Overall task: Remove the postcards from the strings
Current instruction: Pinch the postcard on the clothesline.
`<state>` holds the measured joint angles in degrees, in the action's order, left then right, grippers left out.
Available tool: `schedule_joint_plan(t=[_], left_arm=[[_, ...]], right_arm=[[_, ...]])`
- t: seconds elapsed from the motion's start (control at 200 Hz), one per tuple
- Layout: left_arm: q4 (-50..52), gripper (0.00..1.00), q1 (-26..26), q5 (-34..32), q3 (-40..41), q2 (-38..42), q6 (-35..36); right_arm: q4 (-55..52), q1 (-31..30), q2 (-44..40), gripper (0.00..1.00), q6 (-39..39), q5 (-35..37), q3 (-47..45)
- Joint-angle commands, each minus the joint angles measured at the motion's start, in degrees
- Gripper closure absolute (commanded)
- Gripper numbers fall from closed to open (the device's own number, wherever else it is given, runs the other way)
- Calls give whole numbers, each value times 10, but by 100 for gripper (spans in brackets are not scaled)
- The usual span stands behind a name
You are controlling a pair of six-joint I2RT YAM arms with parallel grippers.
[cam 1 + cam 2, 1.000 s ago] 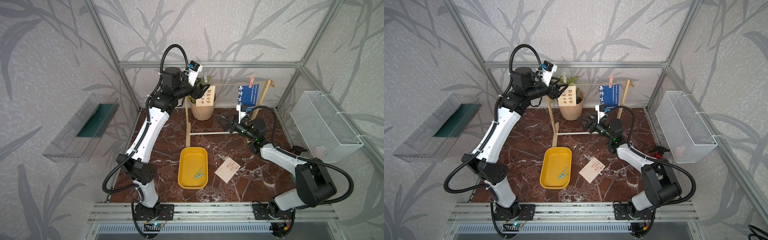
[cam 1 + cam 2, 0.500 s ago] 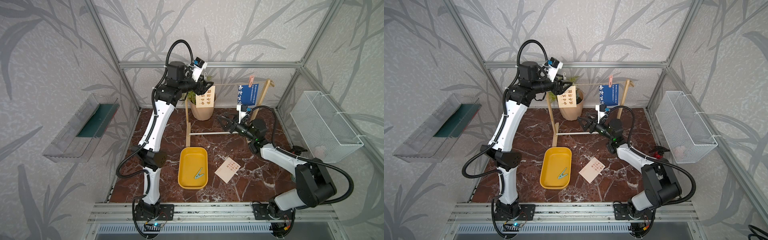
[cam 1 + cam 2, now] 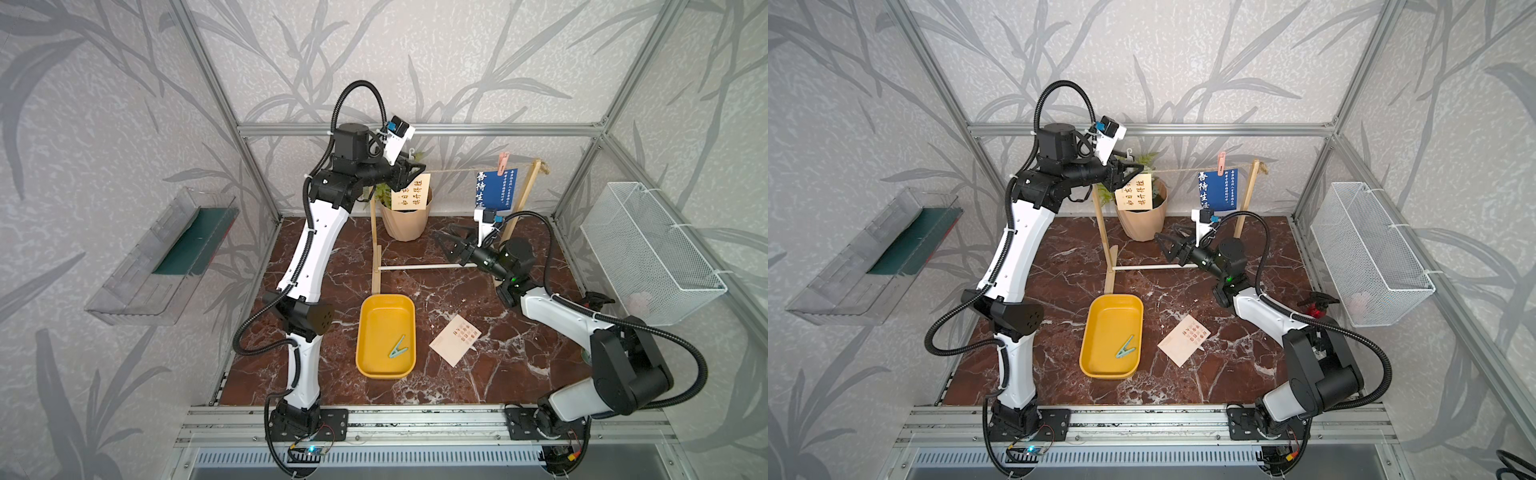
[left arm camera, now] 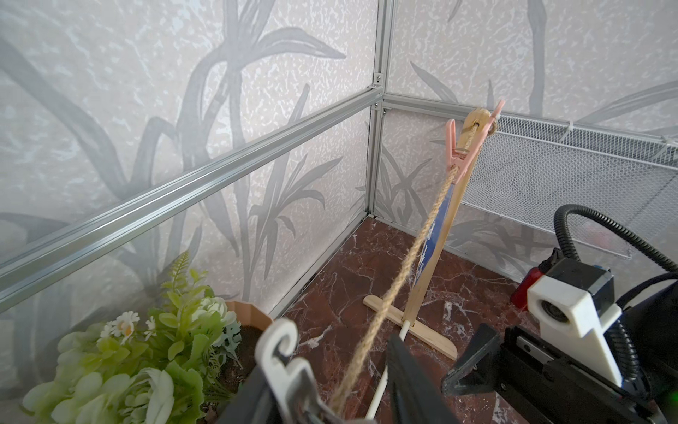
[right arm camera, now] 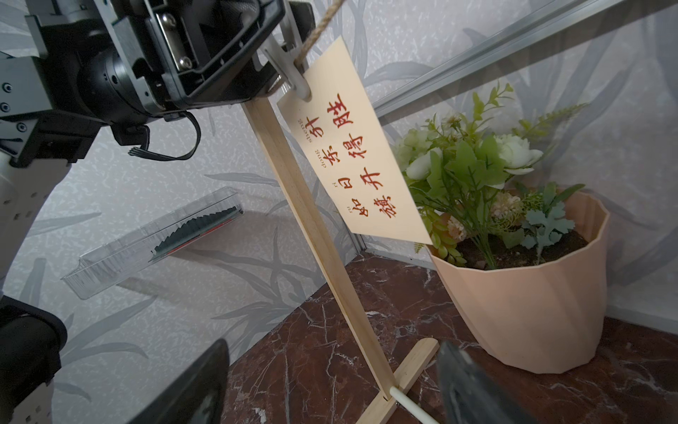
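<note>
The twine [image 3: 457, 171] runs between the wooden rack's posts [image 3: 376, 249]. A cream postcard with dark calligraphy [image 3: 411, 195] [image 5: 359, 147] hangs from it on a white peg [image 4: 282, 348] by the left post. A blue postcard [image 3: 496, 189] hangs on a pink peg [image 3: 503, 162] near the right post. Another cream postcard [image 3: 456, 339] lies flat on the floor. My left gripper [image 3: 419, 168] [image 4: 330, 359] has its jaws around the white peg and twine, one finger apart from the peg. My right gripper [image 3: 444, 235] [image 5: 332, 347] is open and empty, well above the white crossbar.
A yellow tray [image 3: 365, 316] in front of the rack holds a green peg [image 3: 397, 347]. A potted plant [image 3: 405, 226] stands behind the left post. A wire basket [image 3: 648, 249] hangs on the right wall, a clear bin [image 3: 166, 257] on the left wall.
My left arm has shifted a little, its gripper still at the white peg at the left post's top. The right arm has not moved.
</note>
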<state>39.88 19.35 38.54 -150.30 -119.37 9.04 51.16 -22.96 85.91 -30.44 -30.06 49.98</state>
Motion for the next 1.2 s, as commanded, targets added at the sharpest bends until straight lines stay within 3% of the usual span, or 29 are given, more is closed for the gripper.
schedule_joint_plan(t=[0.0, 0.8, 1.2], left_arm=[[7, 60, -4, 20, -15, -1, 6], [4, 66, -4, 29, -13, 9, 7], [0, 67, -3, 33, -13, 9, 9]], right_arm=[[26, -3, -8, 14, -3, -2, 1], [-28, -2, 167, 9, 98, 23, 215], [-15, -2, 201, 6, 146, 48, 265]])
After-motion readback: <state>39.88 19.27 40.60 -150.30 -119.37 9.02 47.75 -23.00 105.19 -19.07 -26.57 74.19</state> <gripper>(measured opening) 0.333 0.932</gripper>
